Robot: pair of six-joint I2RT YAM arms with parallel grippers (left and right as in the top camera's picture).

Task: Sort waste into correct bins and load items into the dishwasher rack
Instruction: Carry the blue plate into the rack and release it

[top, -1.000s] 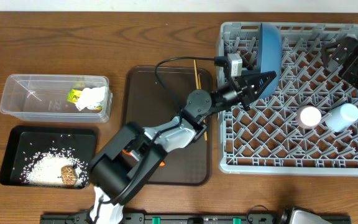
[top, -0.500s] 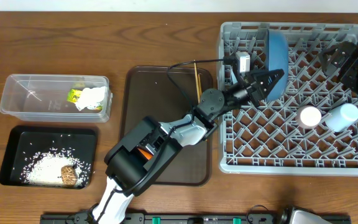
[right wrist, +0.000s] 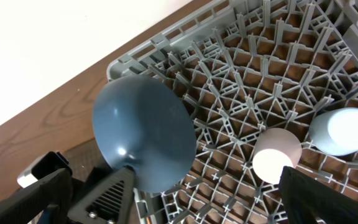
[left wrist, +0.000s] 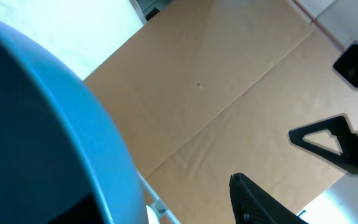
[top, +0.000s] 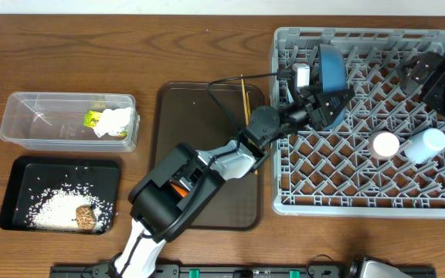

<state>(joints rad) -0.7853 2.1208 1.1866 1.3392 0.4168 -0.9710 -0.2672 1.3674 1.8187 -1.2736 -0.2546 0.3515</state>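
The large blue plate [top: 331,66] leans tilted among the pegs at the back left of the grey dishwasher rack [top: 365,207]. My left gripper [top: 332,102] sits at its lower rim with jaws open. In the left wrist view the plate [left wrist: 55,124] fills the left side, apart from one black fingertip [left wrist: 253,199]; the other finger is hidden. My right gripper [top: 431,77] hovers open over the rack's back right corner, holding nothing. A pink cup [top: 385,144] and a light-blue cup [top: 426,144] stand in the rack. The right wrist view shows the plate [right wrist: 145,140] and both cups [right wrist: 277,155].
Wooden chopsticks [top: 245,96] lie on the dark-brown serving tray [top: 207,116] under my left arm. The clear tub [top: 29,123] holds a yellow-green wrapper [top: 93,118] and white paper [top: 116,122]. The black tray [top: 60,174] holds rice [top: 56,207] and a brown lump [top: 88,217].
My left gripper carried the plate a little right into the rack, then its jaws opened. The plate stayed tilted at the back left. The right arm barely moved.
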